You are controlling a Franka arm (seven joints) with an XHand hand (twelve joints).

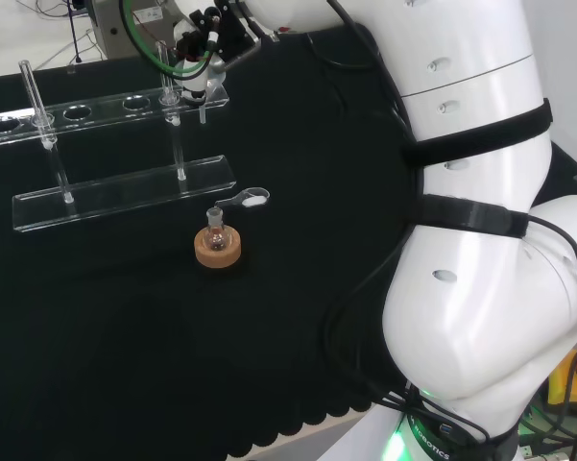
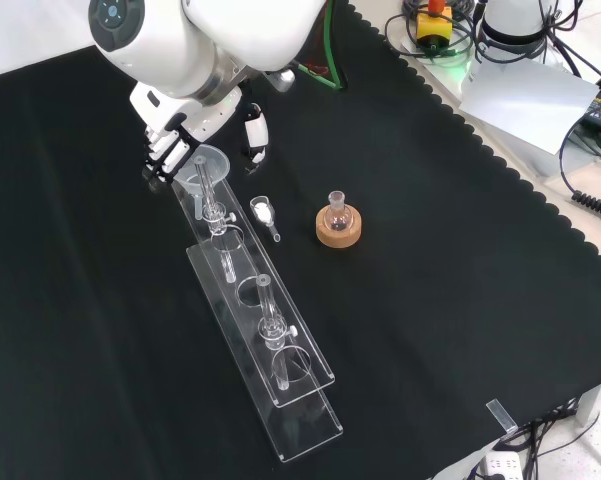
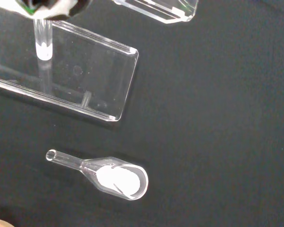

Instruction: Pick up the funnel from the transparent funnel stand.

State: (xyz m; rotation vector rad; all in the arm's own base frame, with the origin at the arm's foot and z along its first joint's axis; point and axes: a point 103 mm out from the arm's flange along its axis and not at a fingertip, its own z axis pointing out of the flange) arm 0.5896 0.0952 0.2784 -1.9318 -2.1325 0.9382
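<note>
Your hand (image 2: 185, 150) sits at the stand's (image 2: 265, 345) far end in the front view, fingers curled around the funnel (image 2: 204, 161), whose rim sits just above the top plate, stem pointing down. You can read no writing on any piece. The stand is clear plastic: two flat plates joined by thin posts, the upper one with round holes. Just beside the stand lies a clear scoop (image 3: 116, 177) holding white powder. Near it a small round flask (image 2: 338, 212) stands upright in a cork ring (image 2: 339, 230).
</note>
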